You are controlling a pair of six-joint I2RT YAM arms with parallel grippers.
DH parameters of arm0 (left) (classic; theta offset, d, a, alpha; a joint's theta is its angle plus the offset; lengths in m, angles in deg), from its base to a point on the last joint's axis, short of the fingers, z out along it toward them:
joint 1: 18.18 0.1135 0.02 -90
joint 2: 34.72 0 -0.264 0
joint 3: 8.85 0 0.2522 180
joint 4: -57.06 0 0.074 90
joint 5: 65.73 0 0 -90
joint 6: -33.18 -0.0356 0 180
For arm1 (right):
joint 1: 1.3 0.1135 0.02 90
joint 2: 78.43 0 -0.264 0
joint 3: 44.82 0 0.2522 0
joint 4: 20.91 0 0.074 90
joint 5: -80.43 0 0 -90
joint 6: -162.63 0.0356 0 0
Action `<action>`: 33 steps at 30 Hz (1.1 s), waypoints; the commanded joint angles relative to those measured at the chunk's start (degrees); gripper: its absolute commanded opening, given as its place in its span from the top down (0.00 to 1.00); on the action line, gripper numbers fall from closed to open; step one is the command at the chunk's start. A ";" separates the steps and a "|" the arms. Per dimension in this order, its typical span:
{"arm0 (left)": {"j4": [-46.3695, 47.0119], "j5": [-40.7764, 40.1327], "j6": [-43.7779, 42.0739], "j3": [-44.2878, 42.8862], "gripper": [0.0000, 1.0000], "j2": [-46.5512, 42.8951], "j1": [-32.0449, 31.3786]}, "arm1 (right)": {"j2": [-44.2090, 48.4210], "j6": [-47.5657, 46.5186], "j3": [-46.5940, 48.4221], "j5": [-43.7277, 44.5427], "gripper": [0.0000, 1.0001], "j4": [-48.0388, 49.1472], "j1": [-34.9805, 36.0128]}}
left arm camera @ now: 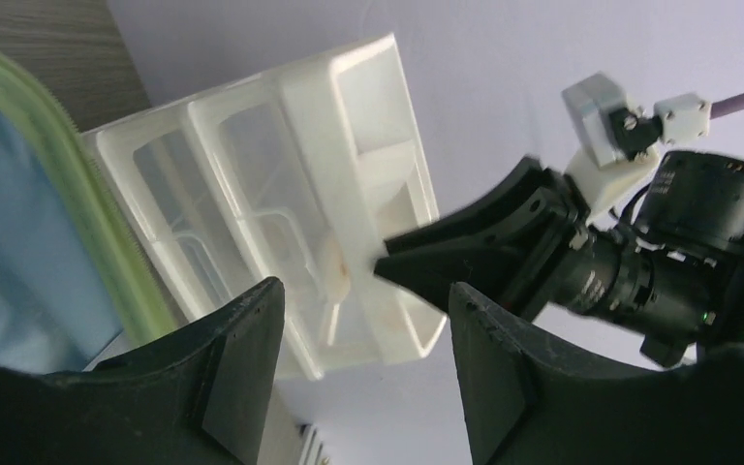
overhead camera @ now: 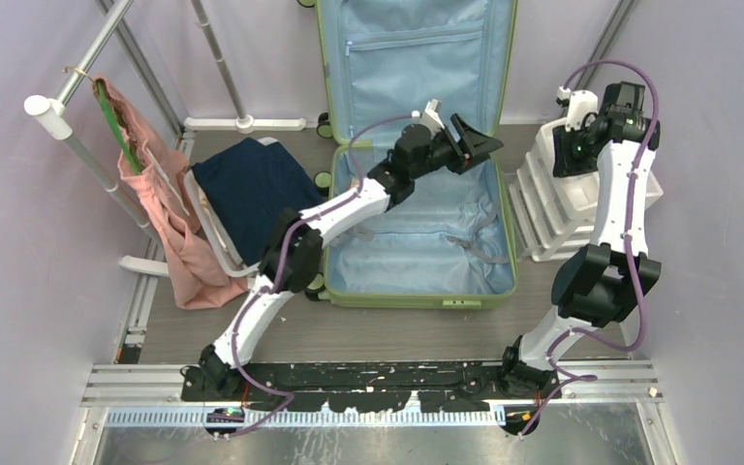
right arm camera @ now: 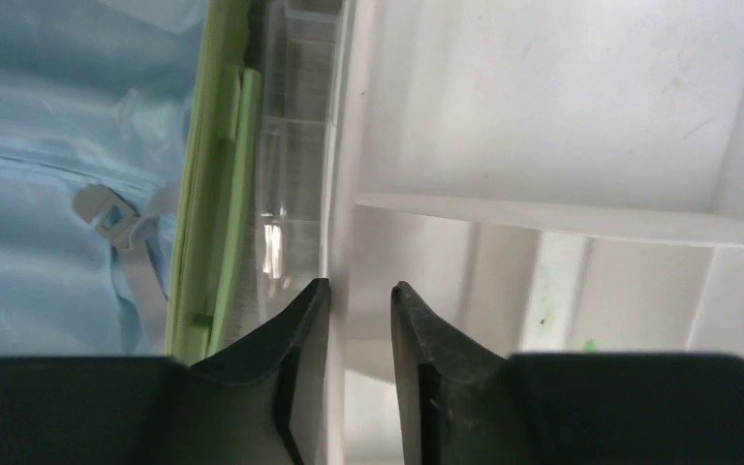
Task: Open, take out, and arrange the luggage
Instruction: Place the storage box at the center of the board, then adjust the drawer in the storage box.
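Note:
The luggage (overhead camera: 417,298) lies open on the floor, light green shell with pale blue lining, its lid (overhead camera: 417,58) leaning against the back wall. Its lower half shows only lining and straps (right arm camera: 121,228). My left gripper (overhead camera: 482,143) hovers over the case's right side, pointing right, open and empty (left arm camera: 368,320). My right gripper (right arm camera: 360,291) points down at the top left edge of the white drawer unit (overhead camera: 554,208), its jaws a narrow gap apart with nothing visibly pinched. The case's green rim (right arm camera: 208,194) runs just left of it.
A white basket (overhead camera: 215,232) left of the case holds a dark navy garment (overhead camera: 252,189). A pink cloth (overhead camera: 170,218) hangs from a white rack (overhead camera: 58,116) at far left. The drawer unit (left arm camera: 281,194) stands close beside the case's right rim (left arm camera: 87,203).

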 commanded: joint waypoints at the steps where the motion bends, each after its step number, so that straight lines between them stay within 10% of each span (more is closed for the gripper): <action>1: -5.67 7.00 -13.07 9.75 0.36 -13.77 2.66 | 3.39 -1.85 1.59 1.00 0.58 7.16 0.89; 16: -33.52 1.52 -47.43 45.78 0.33 -48.32 12.37 | 7.78 -0.54 7.52 -16.21 0.16 -2.14 1.15; 33: -47.07 -4.30 -48.05 48.68 0.28 -62.64 12.57 | 12.89 -11.03 -10.03 -34.82 0.00 -0.50 2.72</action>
